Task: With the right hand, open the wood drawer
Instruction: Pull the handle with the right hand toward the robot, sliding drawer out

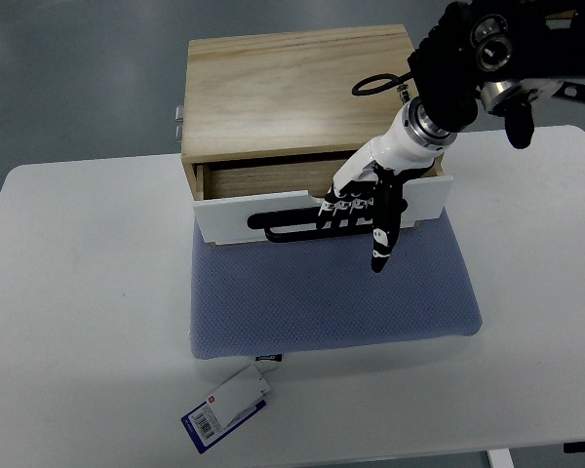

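Observation:
A light wood drawer box (292, 88) stands on a blue-grey mat (331, 292) on the white table. Its drawer, with a white front (234, 214) and a black bar handle (283, 224), is pulled out a little, showing a strip of the wooden inside (263, 178). My right hand (361, 210) comes in from the upper right. Its white and black fingers are curled over the handle near the drawer's right half, and one finger (381, 255) points down past the front. The left arm is out of view.
A blue and white tag (226, 408) lies on the table (78, 312) in front of the mat. A metal hinge or latch (178, 125) sticks out at the box's left side. A black cable loop (375, 85) lies over the box top by my arm.

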{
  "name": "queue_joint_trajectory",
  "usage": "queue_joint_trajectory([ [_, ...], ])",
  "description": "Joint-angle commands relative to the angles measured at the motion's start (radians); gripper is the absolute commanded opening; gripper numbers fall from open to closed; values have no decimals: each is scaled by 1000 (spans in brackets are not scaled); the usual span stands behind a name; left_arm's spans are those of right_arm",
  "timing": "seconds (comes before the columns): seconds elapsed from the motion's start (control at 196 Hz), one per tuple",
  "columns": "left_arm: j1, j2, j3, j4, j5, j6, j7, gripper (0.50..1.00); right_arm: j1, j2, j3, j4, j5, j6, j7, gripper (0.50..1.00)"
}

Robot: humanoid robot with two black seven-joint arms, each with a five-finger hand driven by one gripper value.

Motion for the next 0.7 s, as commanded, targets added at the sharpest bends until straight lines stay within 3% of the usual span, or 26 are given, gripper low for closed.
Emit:
queue_joint_trajectory([
  [0.0, 0, 0, -3, 0, 0, 0, 0, 1000, 0, -6, -3, 15, 0, 0, 1, 934],
  [0.696, 0, 0, -3, 0, 0, 0, 0, 1000, 11, -19, 2, 54, 46, 0, 3, 936],
])
